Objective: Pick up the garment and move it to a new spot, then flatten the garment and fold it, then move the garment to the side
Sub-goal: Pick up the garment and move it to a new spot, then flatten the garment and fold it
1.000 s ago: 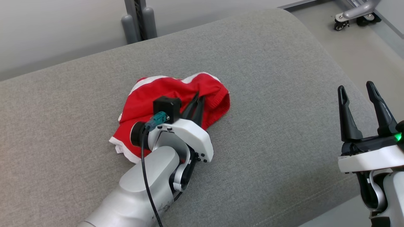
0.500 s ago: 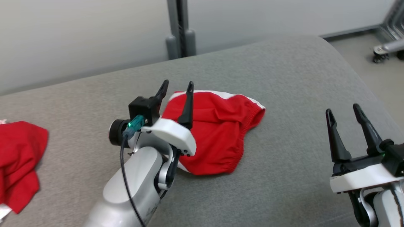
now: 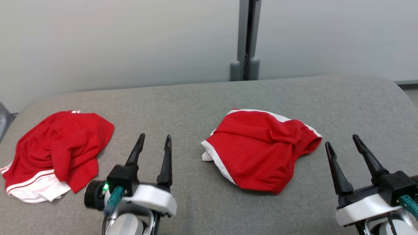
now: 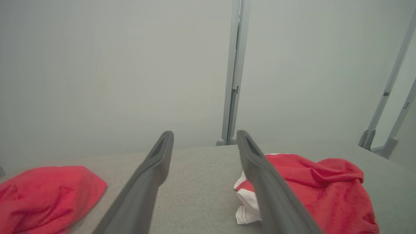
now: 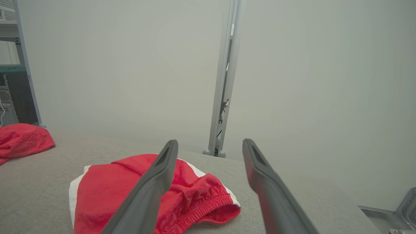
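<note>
A red garment [image 3: 261, 153] with white trim and an elastic waistband lies crumpled on the grey upholstered surface [image 3: 183, 101], right of centre. It shows too in the left wrist view as the garment [image 4: 325, 191] and in the right wrist view as the garment [image 5: 110, 191]. My left gripper [image 3: 155, 135] is open and holds nothing, a short way left of the garment and apart from it. My right gripper [image 3: 341, 140] is open and holds nothing, just right of the waistband. Both stand above the front of the surface, fingers pointing away from me.
A second red garment [image 3: 58, 150] with white trim lies bunched at the surface's left end. A grey upright post [image 3: 245, 39] stands against the pale wall behind. Bare grey fabric lies between the two garments and along the back edge.
My left gripper has opened, let go of the garment and drawn back to its left. The head camera has swung and lifted, bringing the second garment into view. The right gripper stays open.
</note>
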### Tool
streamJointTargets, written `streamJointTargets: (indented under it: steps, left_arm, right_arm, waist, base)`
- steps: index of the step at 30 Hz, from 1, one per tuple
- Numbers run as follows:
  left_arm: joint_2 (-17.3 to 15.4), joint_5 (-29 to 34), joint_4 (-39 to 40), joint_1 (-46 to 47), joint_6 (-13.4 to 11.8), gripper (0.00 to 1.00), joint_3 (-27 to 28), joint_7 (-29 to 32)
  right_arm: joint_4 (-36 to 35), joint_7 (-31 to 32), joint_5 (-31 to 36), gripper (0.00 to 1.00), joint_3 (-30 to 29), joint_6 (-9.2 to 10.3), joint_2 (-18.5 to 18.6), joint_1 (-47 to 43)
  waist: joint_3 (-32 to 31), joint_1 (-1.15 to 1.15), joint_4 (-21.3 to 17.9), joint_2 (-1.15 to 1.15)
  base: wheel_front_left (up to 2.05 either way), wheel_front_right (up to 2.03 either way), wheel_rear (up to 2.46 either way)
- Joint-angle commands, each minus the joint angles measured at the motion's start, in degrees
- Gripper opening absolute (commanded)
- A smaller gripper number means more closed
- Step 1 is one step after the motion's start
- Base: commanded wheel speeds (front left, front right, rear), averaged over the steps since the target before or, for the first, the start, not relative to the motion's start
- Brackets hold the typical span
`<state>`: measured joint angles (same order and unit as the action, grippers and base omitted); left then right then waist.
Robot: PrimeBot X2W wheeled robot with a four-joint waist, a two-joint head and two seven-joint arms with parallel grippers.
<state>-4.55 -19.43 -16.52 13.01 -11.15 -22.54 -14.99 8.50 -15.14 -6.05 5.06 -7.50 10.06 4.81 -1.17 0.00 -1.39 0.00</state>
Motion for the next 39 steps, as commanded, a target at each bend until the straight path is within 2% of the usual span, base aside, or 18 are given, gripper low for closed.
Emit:
streamJointTargets:
  steps: [1, 4, 9, 20, 39]
  left_arm:
    - [0.22, 1.56, 1.31, -1.94, -0.02, 1.00, 1.36, -0.18]
    - [0.97, 2.74, 3.55, -6.09, 0.18, 1.00, 4.35, -0.18]
    - [1.53, 5.12, 6.17, -10.06, 1.52, 1.00, 6.26, -0.18]
    - [1.56, 3.02, 9.00, -13.02, 0.00, 1.00, 5.27, -0.18]
    - [1.57, 2.42, 7.96, -12.95, -0.63, 1.00, 4.29, -0.18]
  right_arm:
    - [-0.09, 0.00, 0.48, 1.00, -0.24, 0.01, -0.03, -0.67]
    - [0.00, 0.00, 0.63, 1.00, -0.28, 0.01, -0.62, -1.31]
    - [0.16, 0.00, 0.37, 1.00, -0.19, 0.01, -0.94, -1.79]
    - [0.56, 0.00, -0.18, 1.00, -0.12, 0.01, -0.84, -1.39]
    - [1.34, 0.00, -0.47, 1.00, 0.90, 0.01, -0.87, -0.99]
  waist:
    - [-1.08, 0.00, 1.29, 0.00]
    - [-1.47, 0.00, 1.90, 0.00]
    - [-1.82, 0.00, 2.59, 0.00]
    - [-1.68, 0.00, 2.56, 0.00]
    - [-1.53, 0.00, 2.49, 0.00]
  base:
    - [0.00, 0.00, 0.00]
    - [0.00, 0.00, 0.00]
    - [0.00, 0.00, 0.00]
    - [0.00, 0.00, 0.00]
    - [0.00, 0.00, 0.00]
